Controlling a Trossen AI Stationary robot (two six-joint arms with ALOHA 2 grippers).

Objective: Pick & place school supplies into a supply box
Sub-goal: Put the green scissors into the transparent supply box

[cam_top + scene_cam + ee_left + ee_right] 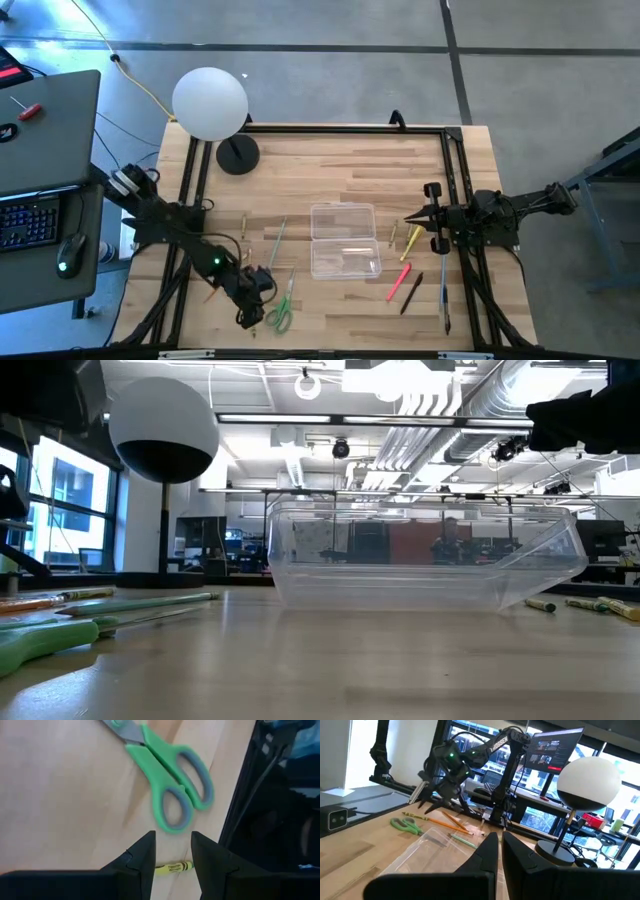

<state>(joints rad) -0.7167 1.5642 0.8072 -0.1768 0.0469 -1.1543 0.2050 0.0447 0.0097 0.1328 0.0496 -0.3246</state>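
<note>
From above, the left claw (252,290) hangs over the worktop (330,165) with its fingers apart and nothing held between them, the green-handled scissors (279,312) just beside it. The right claw (416,222), fingers together and empty, waits near the clear supply box (343,240), with pens (404,283) close by.

At table height, the supply box (425,560) stands mid-worktop, green scissor handles (40,640) at the near edge.

The left wrist view shows a yellow-green crayon (173,867) between the parted fingers (140,857), the scissors (172,775) just beyond.

The right wrist view shows the box (427,851) ahead of its closed fingers (487,851), pencils (447,822) beyond.
</note>
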